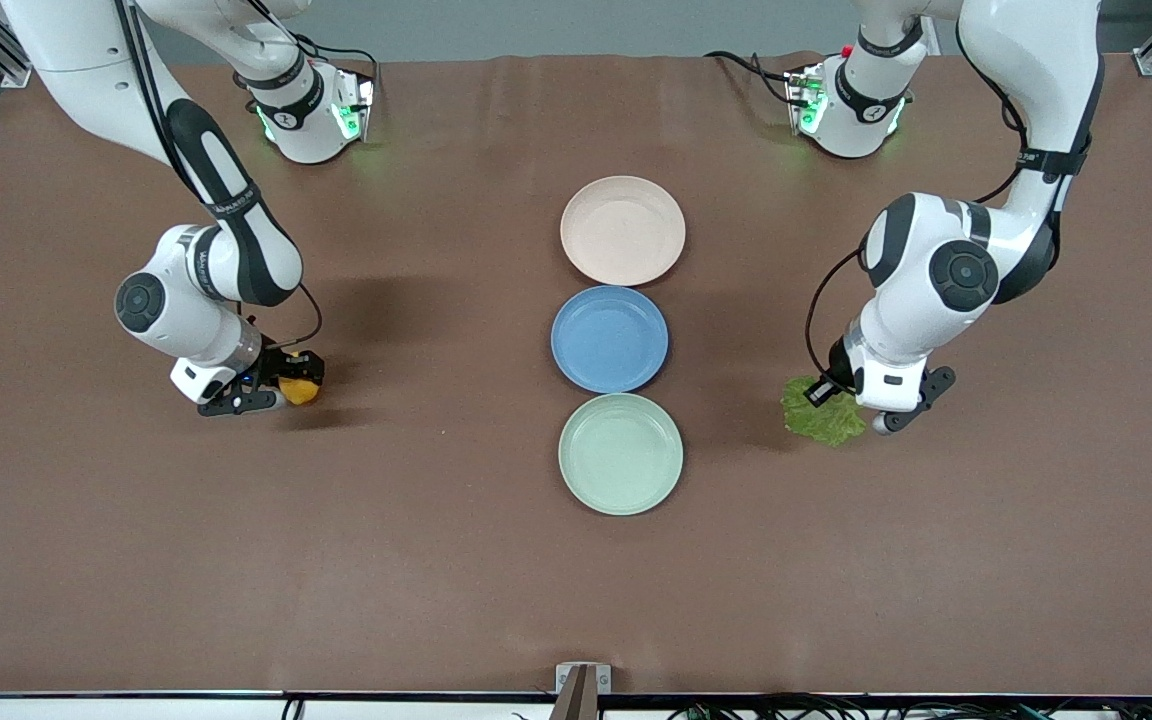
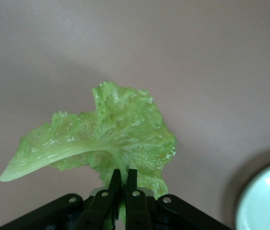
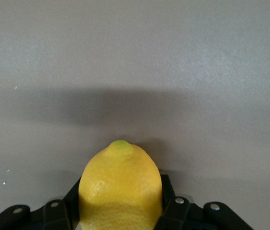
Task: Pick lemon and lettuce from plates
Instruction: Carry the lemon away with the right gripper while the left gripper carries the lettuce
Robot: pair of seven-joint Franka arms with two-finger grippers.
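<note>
mint plate point(image 1: 620, 454): nearest the front camera, bare
left tool point(image 1: 841, 400): pinched tight on the lettuce point(image 1: 820, 412), over the brown worktop point(image 1: 436, 560) toward the left arm's end; thin fingers point(image 2: 114, 184) pressed together on the leaf's edge
right tool point(image 1: 288, 385): clamped on the lemon point(image 1: 300, 390), over the worktop toward the right arm's end
blue plate point(image 1: 609, 339): middle of the row
beige-pink plate point(image 1: 623, 230): farthest, bare

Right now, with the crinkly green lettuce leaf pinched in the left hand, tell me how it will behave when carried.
The crinkly green lettuce leaf is pinched at one edge by the left hand, shut on it, so it probably weighs little. Its pale stem tip sticks out unsupported without drooping, suggesting some stiffness. The frilled edges may still flap, and so narrow a pinch could let it pivot or slip.
</note>
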